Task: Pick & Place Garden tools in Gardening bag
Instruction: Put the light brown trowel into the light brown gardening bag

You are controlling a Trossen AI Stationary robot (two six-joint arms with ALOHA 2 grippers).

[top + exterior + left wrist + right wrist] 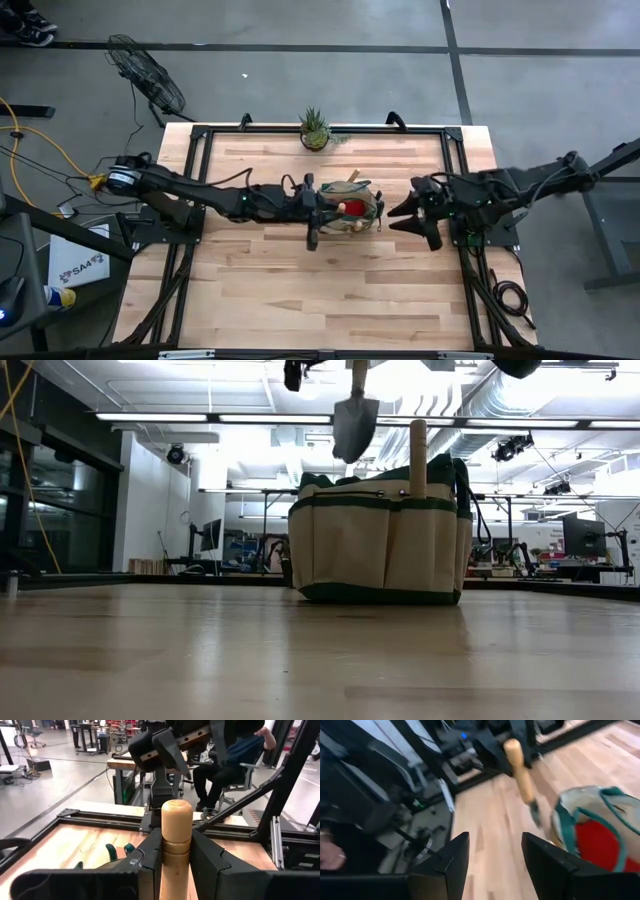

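Note:
The tan gardening bag (362,222) with green trim stands mid-table on its base (380,595). A red glove (595,842) lies inside it, and a wooden handle (418,458) sticks up out of it. My left gripper (320,205), reaching in from the table's left, is shut on a wooden-handled trowel. Its silver blade (354,425) hangs point-down just above the bag's left part. My right gripper (398,216) hovers open to the right of the bag, nothing between its fingers (455,855). My left gripper pinches the trowel's wooden handle (176,851) between its two fingers (150,857), a little below the rounded free end (176,812). The fingers come in level from the table's left and lie across the handle. The trowel stands upright, blade down, lifted clear above the bag.
A spiky green potted plant (314,130) stands at the table's far edge. Bare wood lies in front of the bag toward the near edge (320,310). A black frame (200,135) borders the table. A person sits on a chair (235,765) beyond the table's right side.

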